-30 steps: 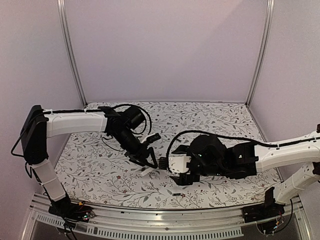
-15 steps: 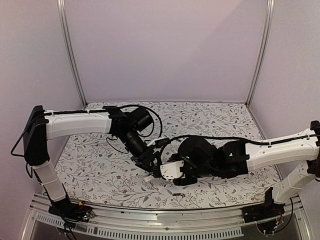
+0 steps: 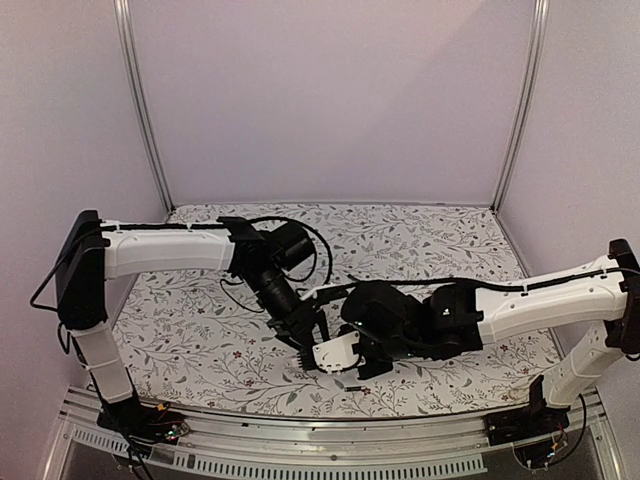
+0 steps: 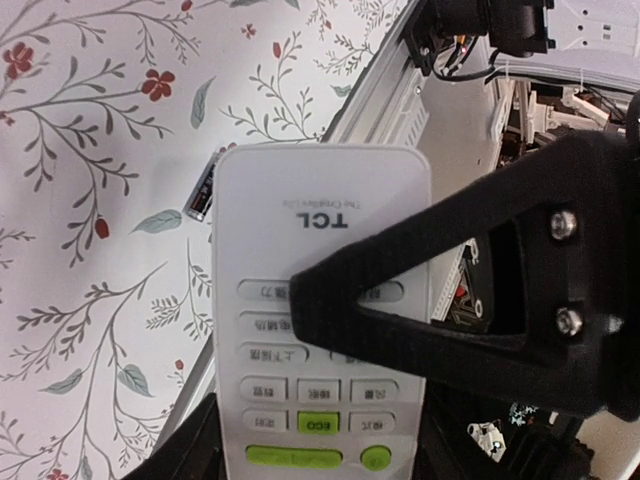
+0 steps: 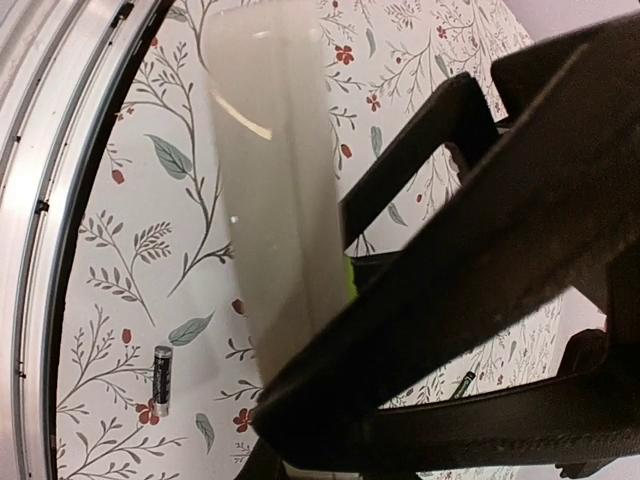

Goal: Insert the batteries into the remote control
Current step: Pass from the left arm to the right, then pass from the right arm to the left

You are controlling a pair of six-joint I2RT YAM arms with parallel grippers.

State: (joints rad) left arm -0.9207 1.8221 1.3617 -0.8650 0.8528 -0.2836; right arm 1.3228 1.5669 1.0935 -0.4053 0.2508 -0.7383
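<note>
Remote control (image 4: 300,190): one, white, button face showing, held above the floral table (image 3: 190,340) and clamped in the right gripper (image 3: 348,356). Left gripper (image 3: 305,335): touching the remote, one finger at each side edge; whether it grips cannot be told. Batteries: one (image 4: 203,192) on the table just beyond the remote's top corner. A second dark stick (image 5: 465,383), possibly the other battery, lies well apart from the first.

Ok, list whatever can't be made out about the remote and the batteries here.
- Battery compartment of the remote control: no view shows it. Left wrist shows only the button face, right wrist a blurred slab.
- Its lower end: left wrist, cut by the bottom edge, crossed by a finger.
- One battery: left wrist, partly behind the remote; polarity too small.
- Grip of the left end effector: top view, too small.
</note>
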